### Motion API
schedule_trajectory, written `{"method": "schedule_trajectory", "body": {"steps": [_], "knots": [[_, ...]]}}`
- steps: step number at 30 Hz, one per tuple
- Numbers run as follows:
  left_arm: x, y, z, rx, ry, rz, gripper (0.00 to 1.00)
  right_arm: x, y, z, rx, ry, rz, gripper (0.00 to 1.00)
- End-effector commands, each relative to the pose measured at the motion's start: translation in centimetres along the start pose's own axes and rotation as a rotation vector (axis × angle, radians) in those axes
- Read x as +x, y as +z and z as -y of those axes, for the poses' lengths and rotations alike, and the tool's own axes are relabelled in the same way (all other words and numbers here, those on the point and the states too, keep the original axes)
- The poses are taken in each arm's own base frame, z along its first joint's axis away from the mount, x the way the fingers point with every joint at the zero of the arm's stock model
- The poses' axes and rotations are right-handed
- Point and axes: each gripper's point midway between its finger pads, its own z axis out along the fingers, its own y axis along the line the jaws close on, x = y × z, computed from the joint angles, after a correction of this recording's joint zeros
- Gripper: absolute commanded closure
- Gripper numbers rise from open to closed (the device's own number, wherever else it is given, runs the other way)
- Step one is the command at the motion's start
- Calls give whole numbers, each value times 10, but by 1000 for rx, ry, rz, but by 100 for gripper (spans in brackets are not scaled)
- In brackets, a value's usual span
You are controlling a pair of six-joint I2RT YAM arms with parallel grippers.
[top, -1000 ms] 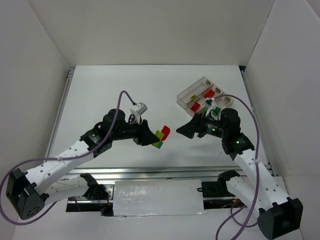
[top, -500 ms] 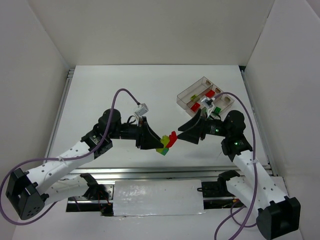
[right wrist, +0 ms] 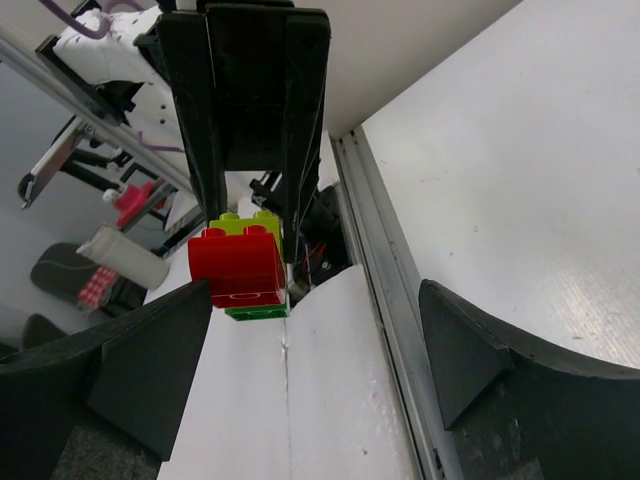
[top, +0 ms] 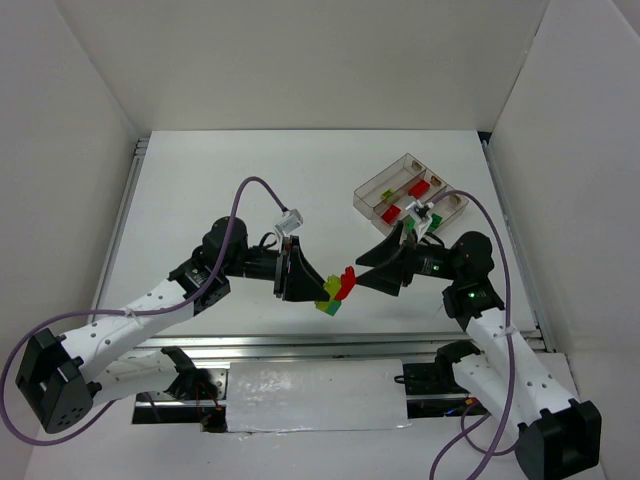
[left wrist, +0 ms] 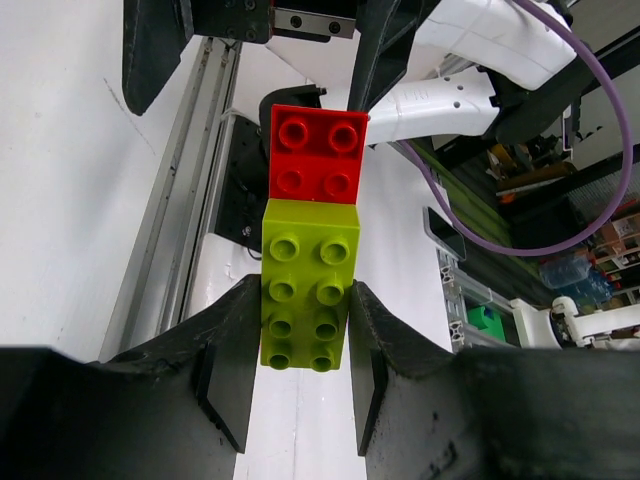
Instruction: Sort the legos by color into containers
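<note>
Nearer now, left gripper (left wrist: 303, 345) clamps three stuck-together legos (left wrist: 311, 240); right gripper (top: 360, 272) gapes wide.

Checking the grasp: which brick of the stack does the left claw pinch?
The yellow-green brick; the left claw squeezes its sides, while the red brick juts free beyond.

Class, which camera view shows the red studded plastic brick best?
The left wrist view: the red studded plastic brick faces the camera with all four studs visible, joined to a yellow-green studded plastic brick. The right wrist view shows mostly its side; the top external view shows just a small red block.
</note>
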Motion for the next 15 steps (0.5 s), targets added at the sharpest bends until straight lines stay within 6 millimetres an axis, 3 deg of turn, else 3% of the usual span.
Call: {"method": "schedule_trajectory", "body": {"steps": [1, 6, 15], "knots": [[-23, 4, -4, -29, 54, 93, 100, -9, 2, -12, -4, -61, 33, 8], [-24, 2, -8, -65, 51, 103, 100, -14, 1, 4, 86, -36, 97, 6], [-24, -1, -13, -104, 68, 117, 100, -19, -3, -2, 83, -71, 152, 1]]}}
